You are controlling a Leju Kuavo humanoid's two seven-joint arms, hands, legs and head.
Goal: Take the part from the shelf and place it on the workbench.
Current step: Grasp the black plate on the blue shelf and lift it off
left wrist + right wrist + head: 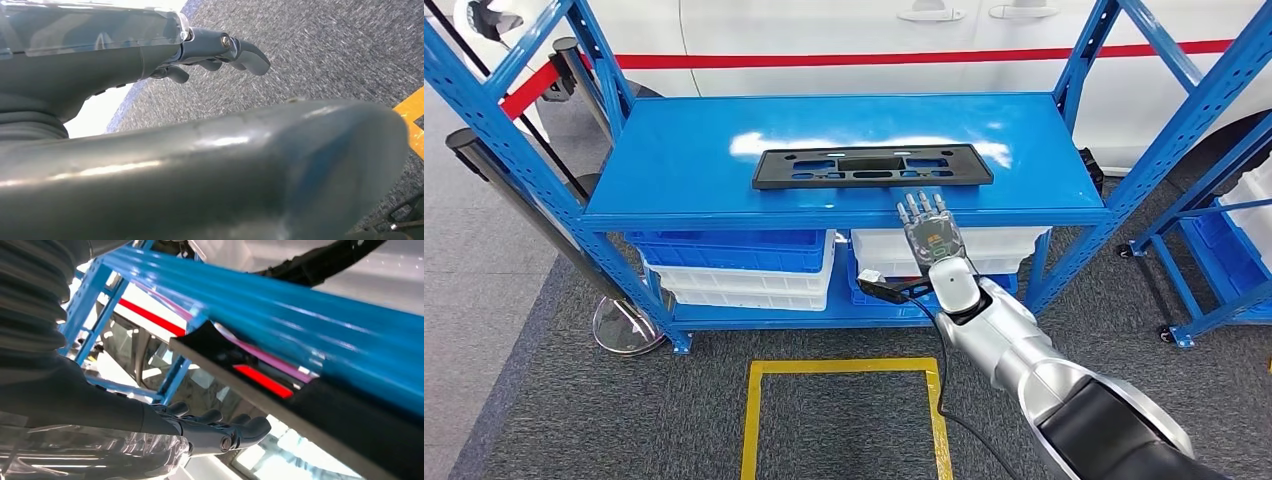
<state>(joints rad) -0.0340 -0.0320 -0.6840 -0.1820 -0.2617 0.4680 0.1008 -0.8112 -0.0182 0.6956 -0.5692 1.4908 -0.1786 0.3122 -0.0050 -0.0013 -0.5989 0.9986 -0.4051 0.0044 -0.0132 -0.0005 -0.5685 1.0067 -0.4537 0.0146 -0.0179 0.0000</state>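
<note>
Part [873, 166] lies flat on the blue shelf [684, 160], top level, near the front edge, roughly centred. Right hand [929, 226] is extended at the shelf's front edge, just right of the part's middle, fingers straight and slightly apart, holding nothing; fingertips [924, 201] close to the part's near edge, contact can't be told. Right wrist view: fingers [220, 425] stretched out, part [280, 390] beside them. Left hand [220, 52] hangs over grey carpet [325, 45], fingers loosely curled, nothing in it. Bins [744, 265] on the lower level. Yellow floor marking [844, 367] in front of the shelf.
</note>
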